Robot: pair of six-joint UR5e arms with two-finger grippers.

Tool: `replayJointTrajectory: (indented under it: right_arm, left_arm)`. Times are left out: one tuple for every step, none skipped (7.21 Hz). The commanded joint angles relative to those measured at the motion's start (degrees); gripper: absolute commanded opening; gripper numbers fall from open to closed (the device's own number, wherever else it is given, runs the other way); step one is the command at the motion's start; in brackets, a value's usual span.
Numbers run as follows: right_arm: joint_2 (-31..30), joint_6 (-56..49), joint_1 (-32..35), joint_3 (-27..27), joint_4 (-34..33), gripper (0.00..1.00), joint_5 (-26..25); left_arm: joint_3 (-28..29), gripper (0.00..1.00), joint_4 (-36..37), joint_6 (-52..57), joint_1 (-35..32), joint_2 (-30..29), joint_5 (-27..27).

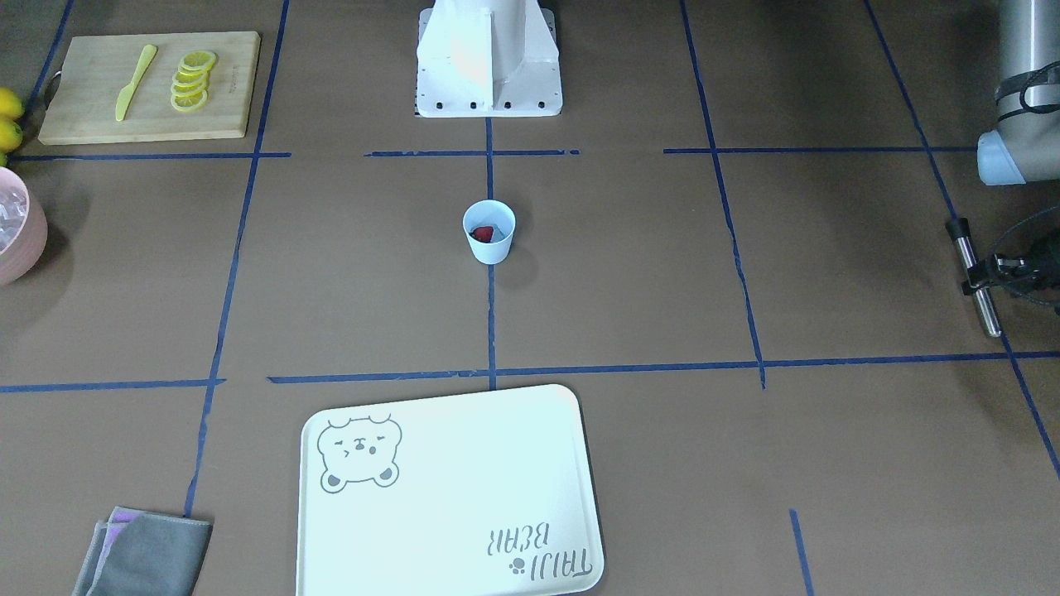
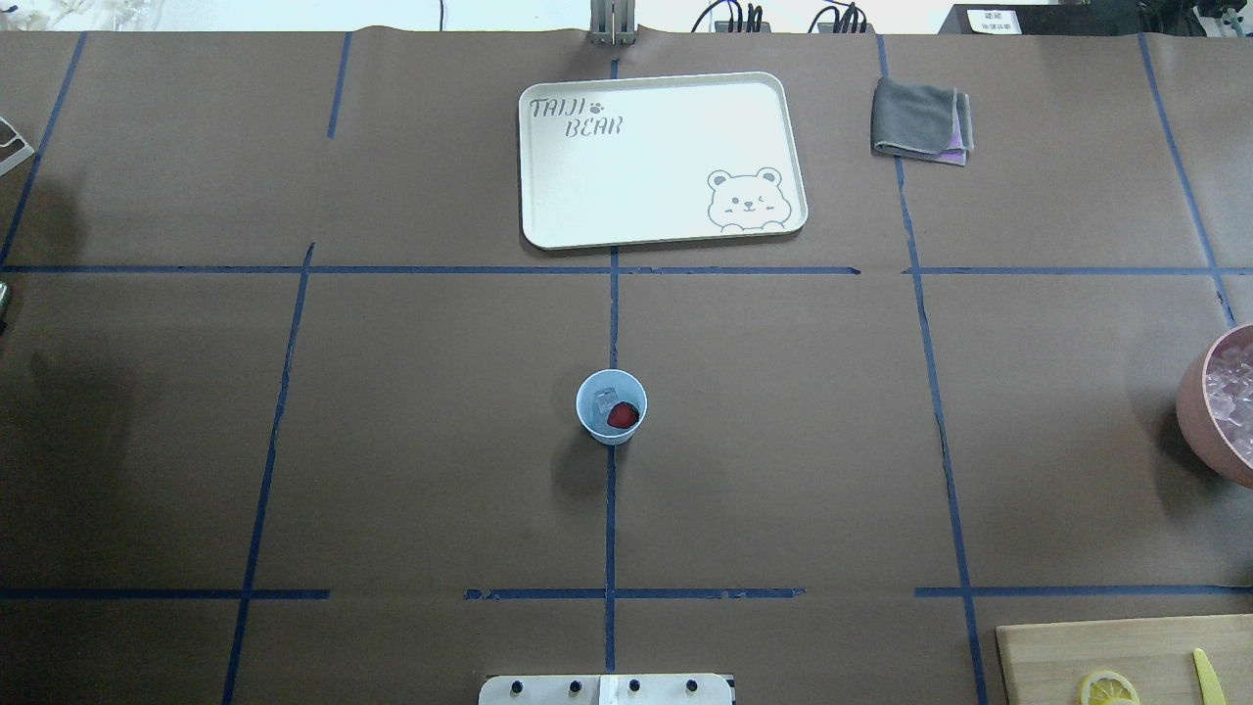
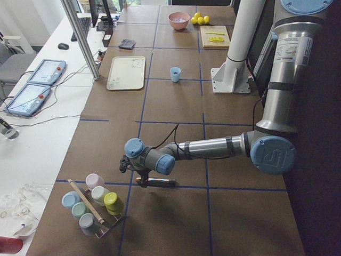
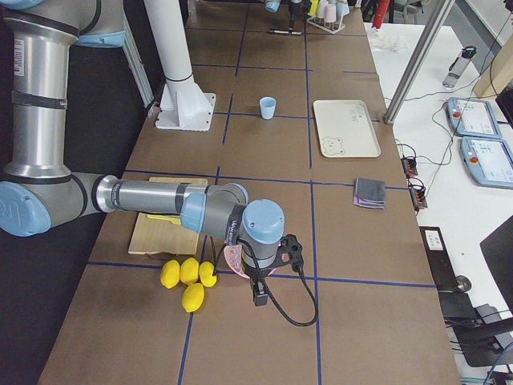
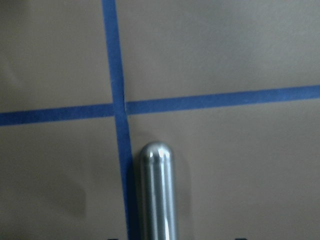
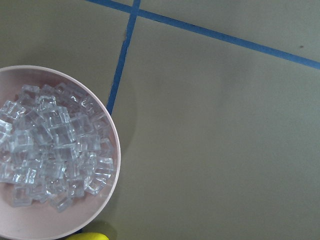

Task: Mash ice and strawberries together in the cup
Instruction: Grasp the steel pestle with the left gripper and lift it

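The light-blue cup (image 2: 611,406) stands at the table's centre and also shows in the front view (image 1: 489,233). Inside it lie a red strawberry (image 2: 624,416) and a clear piece of ice (image 2: 605,399). Far out at the table's left end, my left gripper (image 1: 980,277) straddles a metal rod (image 5: 156,195) lying low over the table. Its fingertips stand apart from the rod on either side. My right gripper (image 4: 260,295) hangs over a pink bowl (image 6: 116,165) heaped with ice cubes (image 6: 50,150). It is open.
A white bear tray (image 2: 661,157) and a folded grey cloth (image 2: 920,119) lie on the far side. A cutting board (image 1: 149,87) holds lemon slices and a yellow knife. Whole lemons (image 4: 186,277) sit by the pink bowl. A rack of pastel cups (image 3: 90,205) stands near the rod.
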Motion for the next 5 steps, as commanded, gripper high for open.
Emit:
replayJointTrajectory:
  right_arm:
    - [-0.1, 0.0, 0.0, 0.0, 0.0, 1.00, 0.0]
    - [-0.1, 0.0, 0.0, -0.1, 0.0, 1.00, 0.0]
    - [-0.1, 0.0, 0.0, -0.1, 0.0, 1.00, 0.0]
    - [-0.1, 0.0, 0.0, -0.1, 0.0, 1.00, -0.1]
    - [-0.1, 0.0, 0.0, -0.1, 0.0, 1.00, -0.1]
  left_arm:
    - [0.5, 0.68, -0.5, 0.0, 0.1, 0.1, 0.0]
    - [0.5, 0.68, -0.5, -0.1, 0.2, 0.0, 0.0]
    - [0.5, 0.68, -0.5, -0.1, 0.2, -0.1, 0.1]
    - [0.7, 0.68, -0.5, -0.1, 0.2, -0.2, 0.1]
    - [1.2, 0.68, -0.6, -0.1, 0.3, -0.3, 0.1]
